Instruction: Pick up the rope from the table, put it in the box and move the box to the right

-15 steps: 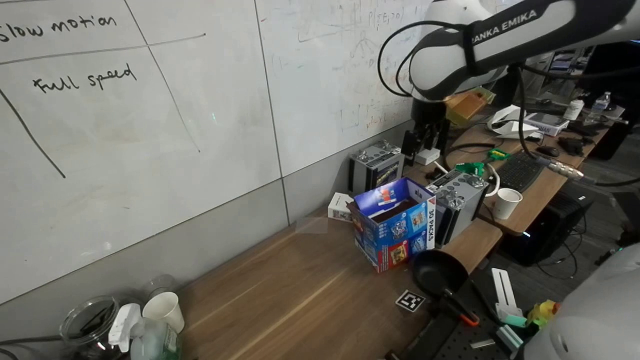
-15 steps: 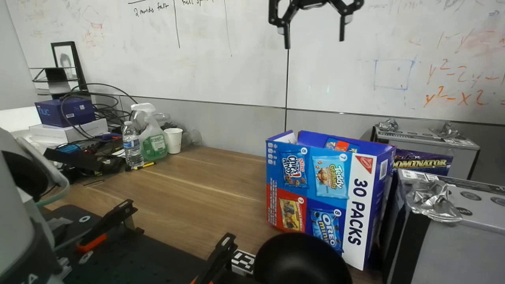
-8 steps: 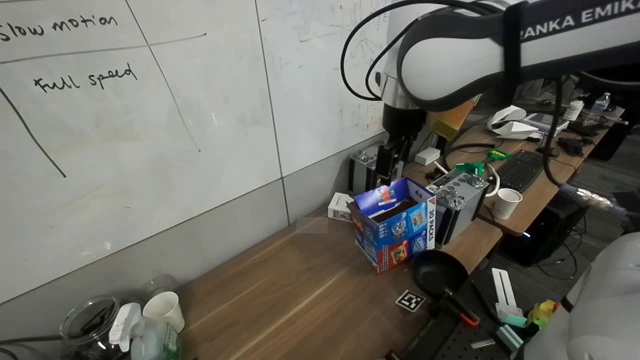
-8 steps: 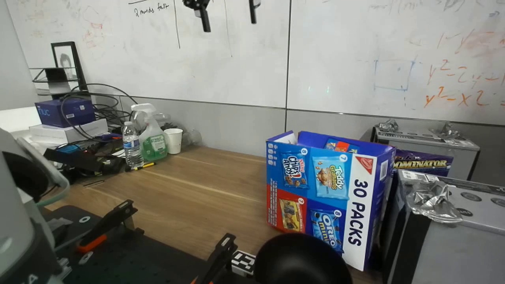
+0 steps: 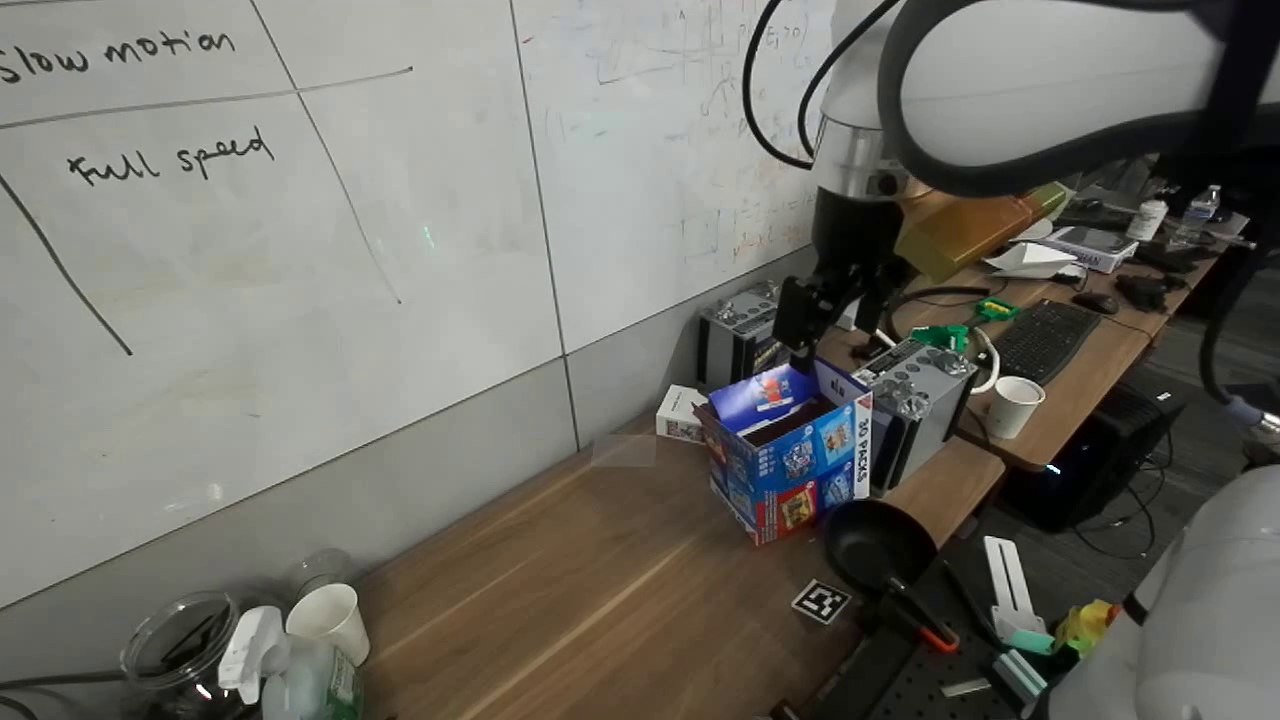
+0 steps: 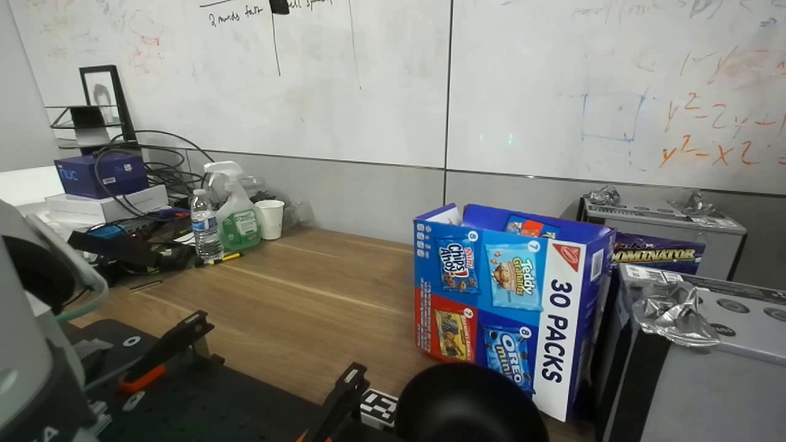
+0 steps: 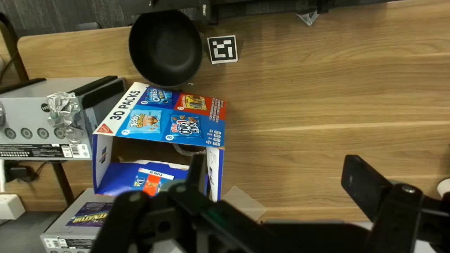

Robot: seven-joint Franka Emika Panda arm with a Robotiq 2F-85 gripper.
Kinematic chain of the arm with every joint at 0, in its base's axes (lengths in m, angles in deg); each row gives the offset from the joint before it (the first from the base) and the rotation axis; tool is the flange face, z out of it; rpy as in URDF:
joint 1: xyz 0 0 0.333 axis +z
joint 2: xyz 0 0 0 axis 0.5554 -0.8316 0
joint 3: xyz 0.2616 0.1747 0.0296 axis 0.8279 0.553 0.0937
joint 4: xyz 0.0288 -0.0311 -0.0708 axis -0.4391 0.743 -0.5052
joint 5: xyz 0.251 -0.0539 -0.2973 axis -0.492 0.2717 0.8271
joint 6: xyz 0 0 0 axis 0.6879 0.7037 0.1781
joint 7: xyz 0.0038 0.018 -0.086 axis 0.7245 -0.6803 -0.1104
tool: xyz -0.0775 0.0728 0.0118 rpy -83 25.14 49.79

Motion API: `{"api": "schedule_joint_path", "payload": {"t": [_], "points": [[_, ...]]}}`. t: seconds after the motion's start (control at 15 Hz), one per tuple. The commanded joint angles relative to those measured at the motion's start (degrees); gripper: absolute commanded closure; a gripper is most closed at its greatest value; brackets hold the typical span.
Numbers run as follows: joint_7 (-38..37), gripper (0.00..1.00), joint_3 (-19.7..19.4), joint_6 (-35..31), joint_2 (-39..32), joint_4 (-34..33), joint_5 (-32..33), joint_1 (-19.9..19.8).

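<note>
The blue box stands upright and open-topped on the brown table, and shows in both exterior views and the wrist view. The rope shows in the wrist view as a short pale curve inside the box; the rest of it is hidden by the walls. My gripper is open and empty, its fingers wide apart above the table. One finger overlaps the box's side edge in the wrist view. In an exterior view the gripper hangs high; elsewhere only a dark tip shows at the top.
Grey slotted devices stand close beside the box. A black pan and a printed marker lie at its front. A spray bottle, water bottle and paper cup stand farther along. A whiteboard wall runs behind.
My open gripper has moved left and up in an exterior view, nearly leaving its top edge. The arm has swung away from its earlier pose. The box has not moved.
</note>
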Motion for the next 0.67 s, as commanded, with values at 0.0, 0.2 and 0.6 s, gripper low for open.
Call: {"api": "schedule_joint_path", "payload": {"t": [0.0, 0.2, 0.6], "points": [[-3.36, 0.00, 0.76, 1.25, 3.74, 1.30, -1.52, -1.23], [-4.57, 0.00, 0.73, 1.57, 4.46, 1.74, -1.21, -1.56], [-3.96, 0.00, 0.55, 1.08, 2.85, 1.54, -0.66, -1.67]]}}
